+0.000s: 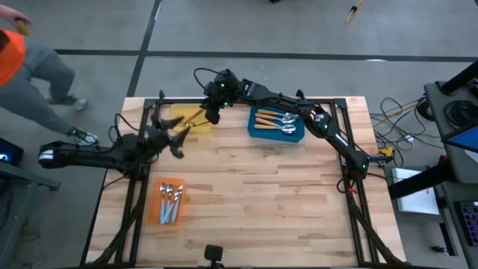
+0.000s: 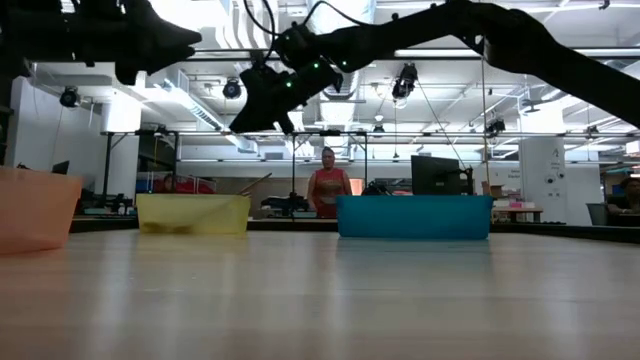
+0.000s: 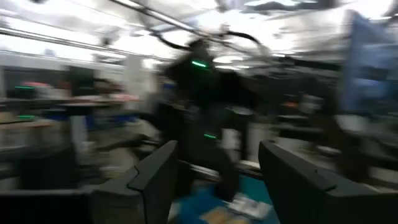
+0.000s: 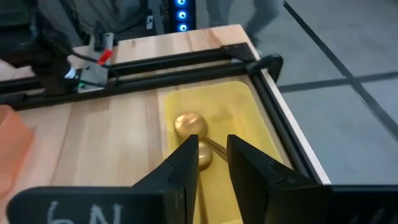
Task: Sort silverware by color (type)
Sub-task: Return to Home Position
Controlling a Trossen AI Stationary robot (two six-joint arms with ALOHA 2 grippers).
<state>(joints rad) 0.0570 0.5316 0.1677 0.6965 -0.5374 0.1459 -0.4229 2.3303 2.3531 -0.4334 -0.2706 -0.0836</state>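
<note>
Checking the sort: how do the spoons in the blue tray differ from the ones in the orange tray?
The blue tray holds orange-handled spoons; the orange tray holds blue-handled spoons. The orange-handled spoons lie crosswise at the far side of the table; the blue-handled spoons lie front-to-back at its near left. Both have silver bowls.

One camera looks straight down on the pale wooden desk; another faces level across it. The right wrist camera sits close above the yellow plastic tray, seen by all three.
</note>
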